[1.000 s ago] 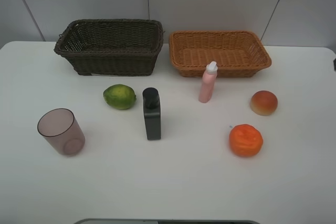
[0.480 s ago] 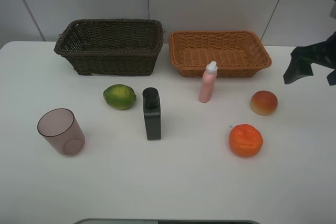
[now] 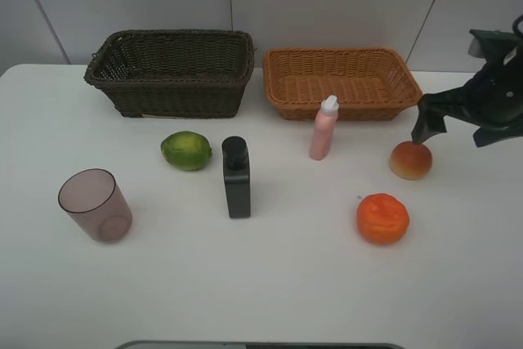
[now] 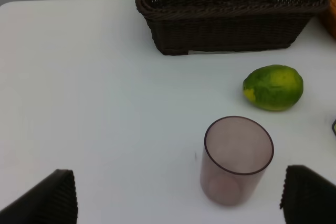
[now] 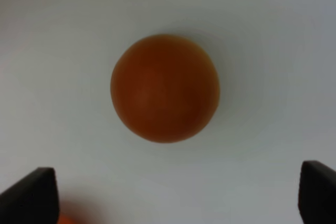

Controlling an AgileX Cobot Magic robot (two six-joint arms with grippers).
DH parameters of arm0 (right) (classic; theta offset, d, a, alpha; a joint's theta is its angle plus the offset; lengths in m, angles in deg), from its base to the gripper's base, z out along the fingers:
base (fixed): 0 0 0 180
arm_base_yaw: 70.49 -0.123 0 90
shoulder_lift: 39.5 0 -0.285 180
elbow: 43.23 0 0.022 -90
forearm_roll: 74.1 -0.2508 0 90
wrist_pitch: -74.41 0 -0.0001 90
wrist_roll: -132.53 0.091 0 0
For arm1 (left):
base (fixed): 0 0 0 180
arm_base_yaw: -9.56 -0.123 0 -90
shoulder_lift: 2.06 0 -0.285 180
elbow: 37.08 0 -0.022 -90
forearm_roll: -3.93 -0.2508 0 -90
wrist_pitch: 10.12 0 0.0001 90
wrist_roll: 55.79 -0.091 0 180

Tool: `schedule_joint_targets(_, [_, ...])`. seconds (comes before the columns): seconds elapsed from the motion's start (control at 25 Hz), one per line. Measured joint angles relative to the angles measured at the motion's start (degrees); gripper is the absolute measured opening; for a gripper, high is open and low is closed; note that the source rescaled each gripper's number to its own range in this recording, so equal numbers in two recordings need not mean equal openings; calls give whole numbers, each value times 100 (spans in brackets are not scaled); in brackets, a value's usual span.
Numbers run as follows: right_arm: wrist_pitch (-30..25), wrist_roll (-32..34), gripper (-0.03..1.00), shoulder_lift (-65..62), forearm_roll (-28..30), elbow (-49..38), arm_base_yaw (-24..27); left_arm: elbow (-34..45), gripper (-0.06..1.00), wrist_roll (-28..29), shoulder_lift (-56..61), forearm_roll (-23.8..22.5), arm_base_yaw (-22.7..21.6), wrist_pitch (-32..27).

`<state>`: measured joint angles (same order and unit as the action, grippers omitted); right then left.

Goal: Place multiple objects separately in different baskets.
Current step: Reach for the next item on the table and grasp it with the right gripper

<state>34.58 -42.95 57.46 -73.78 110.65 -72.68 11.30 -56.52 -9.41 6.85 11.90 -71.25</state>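
The red-yellow peach (image 3: 411,159) lies on the white table at the right; it shows in the right wrist view (image 5: 164,87). My right gripper (image 3: 458,130) hangs open just above and behind it, fingertips spread wide (image 5: 173,195). The orange (image 3: 382,218) lies nearer the front. The pink bottle (image 3: 324,127) stands before the orange-tan basket (image 3: 341,106). The black flat bottle (image 3: 236,177), green fruit (image 3: 186,150) and purplish cup (image 3: 95,204) sit left of centre. The dark brown basket (image 3: 172,91) stands at the back left. My left gripper (image 4: 178,203) is open, well away from the cup (image 4: 237,160).
A white tiled wall rises behind the baskets. The table's front edge runs along the bottom of the exterior view, with a grey strip (image 3: 261,345) below it. The green fruit (image 4: 273,87) and dark basket (image 4: 226,30) also show in the left wrist view.
My right arm has come into view from the right edge and moved left and down over the peach. Nothing on the table has moved.
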Motion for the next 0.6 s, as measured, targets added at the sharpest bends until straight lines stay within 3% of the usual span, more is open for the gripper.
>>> schedule_joint_targets(0.32, [416, 216, 100, 478, 285, 97, -9, 0, 99, 0, 0, 0, 0, 0])
schedule_joint_targets(0.6, [-85, 724, 100, 1100, 858, 835, -79, 0, 99, 0, 0, 0, 0, 0])
